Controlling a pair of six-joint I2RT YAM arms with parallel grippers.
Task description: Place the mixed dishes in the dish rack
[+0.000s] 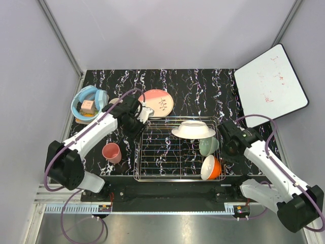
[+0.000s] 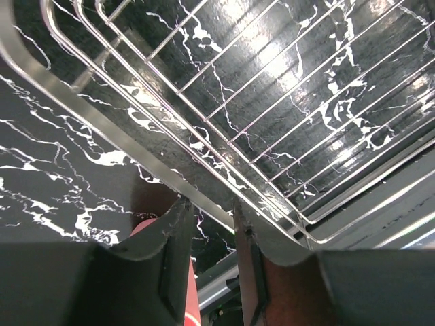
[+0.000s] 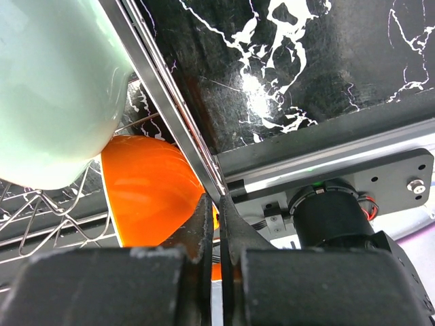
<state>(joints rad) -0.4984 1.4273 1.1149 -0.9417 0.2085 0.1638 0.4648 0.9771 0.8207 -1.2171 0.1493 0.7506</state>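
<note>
Right claw (image 3: pixel 219 204) is clenched on the rack's (image 3: pixel 161 88) right rim wire, just beside the green bowl (image 3: pixel 54 88) and orange bowl (image 3: pixel 149 190). Left claw (image 2: pixel 214 217) straddles the left rim, jaws set narrow; pinching or not, I cannot tell. The rack looks stiff, light and slick, so the rim is likely the best hold. Only the top view shows the white plate (image 1: pixel 193 129) inside the rack, and the pink plate (image 1: pixel 157 103) outside it.
</note>
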